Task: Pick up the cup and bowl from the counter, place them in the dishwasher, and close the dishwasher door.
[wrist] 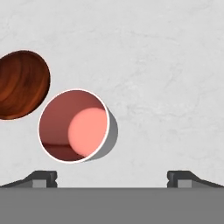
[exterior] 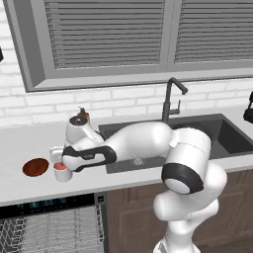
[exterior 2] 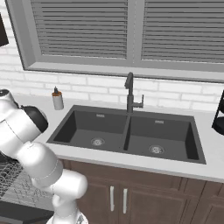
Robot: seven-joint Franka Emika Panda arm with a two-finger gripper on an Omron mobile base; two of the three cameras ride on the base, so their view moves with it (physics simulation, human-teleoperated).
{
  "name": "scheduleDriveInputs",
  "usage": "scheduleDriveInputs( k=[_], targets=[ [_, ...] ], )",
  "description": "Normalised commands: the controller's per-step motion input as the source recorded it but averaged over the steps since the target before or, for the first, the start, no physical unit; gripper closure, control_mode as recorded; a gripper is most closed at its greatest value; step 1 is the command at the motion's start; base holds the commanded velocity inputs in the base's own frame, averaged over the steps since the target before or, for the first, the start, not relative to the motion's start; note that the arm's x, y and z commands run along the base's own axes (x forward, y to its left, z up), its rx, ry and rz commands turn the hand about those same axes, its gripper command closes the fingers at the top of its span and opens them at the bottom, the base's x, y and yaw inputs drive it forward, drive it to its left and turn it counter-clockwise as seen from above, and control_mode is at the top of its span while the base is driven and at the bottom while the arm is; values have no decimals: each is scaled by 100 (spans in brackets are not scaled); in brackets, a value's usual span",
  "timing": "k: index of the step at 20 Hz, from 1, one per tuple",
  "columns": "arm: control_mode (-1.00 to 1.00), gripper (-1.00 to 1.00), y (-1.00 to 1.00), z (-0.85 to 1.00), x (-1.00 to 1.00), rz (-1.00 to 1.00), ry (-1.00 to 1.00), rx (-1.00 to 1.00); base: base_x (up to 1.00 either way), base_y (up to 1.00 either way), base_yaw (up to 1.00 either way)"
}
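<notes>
From the left base view, my gripper (exterior: 58, 159) hangs over the cup (exterior: 62, 172), which stands on the counter (exterior: 20, 143) just beside the bowl (exterior: 35, 167); below, the dishwasher (exterior: 49, 225) shows its racks, so I judge its door is down, though the door itself is cut off at the frame's edge. My own forearm hides the fingers here.

The right base view gives me the sink (exterior 2: 127, 131) and the soap dispenser (exterior 2: 57, 99), with a corner of the rack at lower left.

In the hand view my jaws stand spread wide with nothing between them. The cup (wrist: 73, 126) sits left of centre, nearer my left fingertip (wrist: 43, 177), close to the bowl (wrist: 22, 84), perhaps touching. I should slide over until the cup is centred, then descend without nudging the bowl.
</notes>
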Motion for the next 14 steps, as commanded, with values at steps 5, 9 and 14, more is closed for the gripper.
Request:
scheduleDriveInputs(
  k=[5, 9, 14],
  targets=[
    [-100, -100, 10, -16, 11, -2, 0, 0, 0, 0, 0],
    [-100, -100, 2, 0, 9, -8, 0, 0, 0, 0, 0],
    [-100, -100, 5, 0, 14, -8, 0, 0, 0, 0, 0]
  ],
)
